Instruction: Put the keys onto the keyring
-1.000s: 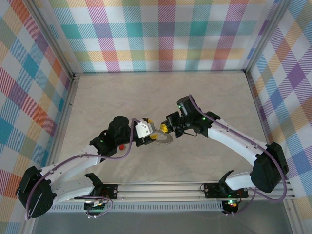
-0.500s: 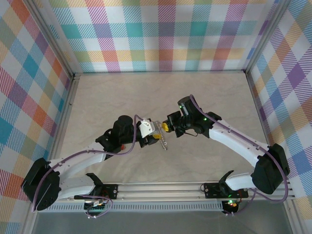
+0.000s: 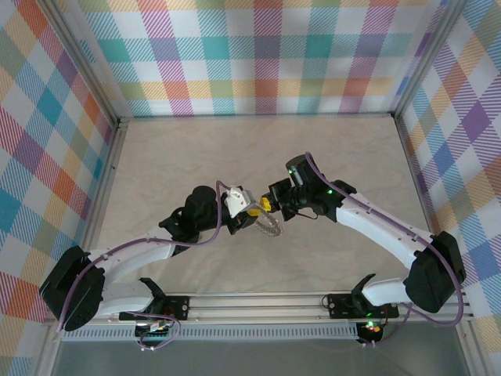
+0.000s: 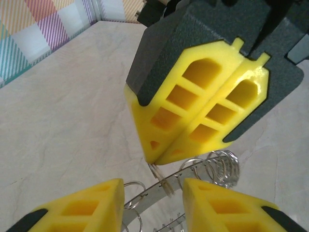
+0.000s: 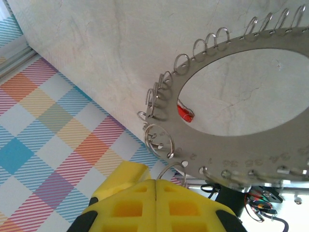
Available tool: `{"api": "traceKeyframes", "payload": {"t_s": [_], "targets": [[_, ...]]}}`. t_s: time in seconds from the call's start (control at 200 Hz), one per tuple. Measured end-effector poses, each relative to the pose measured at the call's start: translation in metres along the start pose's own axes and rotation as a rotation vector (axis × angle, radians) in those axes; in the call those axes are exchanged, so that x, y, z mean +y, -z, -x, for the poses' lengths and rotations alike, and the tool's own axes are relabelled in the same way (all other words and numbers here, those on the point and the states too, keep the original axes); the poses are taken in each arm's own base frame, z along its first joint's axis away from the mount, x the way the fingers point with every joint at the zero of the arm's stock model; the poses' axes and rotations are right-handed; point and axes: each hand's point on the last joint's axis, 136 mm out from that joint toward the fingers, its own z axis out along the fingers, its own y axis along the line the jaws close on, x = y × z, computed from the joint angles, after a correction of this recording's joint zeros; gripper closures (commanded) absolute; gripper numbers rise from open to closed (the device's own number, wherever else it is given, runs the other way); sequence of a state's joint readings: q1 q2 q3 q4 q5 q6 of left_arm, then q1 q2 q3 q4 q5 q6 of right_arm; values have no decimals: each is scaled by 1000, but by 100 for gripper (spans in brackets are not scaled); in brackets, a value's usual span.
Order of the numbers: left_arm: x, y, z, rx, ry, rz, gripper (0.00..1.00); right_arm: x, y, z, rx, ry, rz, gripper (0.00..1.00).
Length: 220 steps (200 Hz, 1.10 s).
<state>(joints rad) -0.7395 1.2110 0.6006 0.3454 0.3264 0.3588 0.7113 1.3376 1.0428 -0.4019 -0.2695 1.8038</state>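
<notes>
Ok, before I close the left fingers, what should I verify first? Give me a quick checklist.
1. Hold of the right fingers on the keyring: ok, shut on one of its small wire rings.
2. Placement of the left fingers: ok, apart with the ring's rim between them.
3. Keyring pose: ok, tilted up, not flat on the table.
4. Red key in a grip: not ok, neither arm holds it; it shows through the ring's hole.
5. Key touching the ring or lying beyond it: lying beyond it, on the table.
</notes>
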Motion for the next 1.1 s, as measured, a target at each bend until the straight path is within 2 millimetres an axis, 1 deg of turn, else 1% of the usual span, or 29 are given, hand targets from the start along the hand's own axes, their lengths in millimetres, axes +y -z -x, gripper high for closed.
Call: {"api": "traceKeyframes", "payload": {"t_s": [0.245, 0.39, 0.44, 0.515, 0.58, 0.645, 0.72, 0.815, 0.885, 0.9, 0.935, 0.975, 1.04, 1.1], "targets": [[-2, -1, 2, -4, 2, 0, 67, -3, -1, -5, 9, 10, -8, 100], [1, -1, 1, 2, 0, 20, 62, -3, -1, -4, -1, 12, -7, 100], [3, 0, -1, 7, 2, 38, 61, -3, 1, -1, -18, 18, -5, 100], [9, 1, -6, 20, 21, 71, 61, -1, 6, 7, -57, 56, 5, 96], [17, 3, -11, 33, 56, 103, 61, 4, 13, 21, -117, 137, 30, 92], [26, 6, -17, 46, 103, 144, 60, 9, 17, 34, -181, 291, 55, 83], [46, 15, -27, 65, 176, 224, 57, 14, 18, 44, -235, 559, 56, 75], [79, 35, -37, 77, 277, 348, 54, 15, 15, 43, -243, 940, 25, 67], [104, 55, -41, 67, 356, 442, 51, 11, 13, 35, -194, 1245, 3, 68], [111, 62, -43, 64, 379, 469, 51, 9, 12, 32, -171, 1337, 0, 68], [122, 72, -44, 55, 413, 513, 42, 3, 10, 26, -125, 1482, -7, 67], [132, 84, -48, 50, 456, 558, 39, -6, 9, 19, -58, 1648, -12, 65], [145, 102, -57, 58, 522, 625, 38, -28, 7, 7, 80, 1907, -12, 54], [149, 112, -65, 76, 573, 660, 35, -51, 7, -3, 225, 2107, 1, 47]]}}
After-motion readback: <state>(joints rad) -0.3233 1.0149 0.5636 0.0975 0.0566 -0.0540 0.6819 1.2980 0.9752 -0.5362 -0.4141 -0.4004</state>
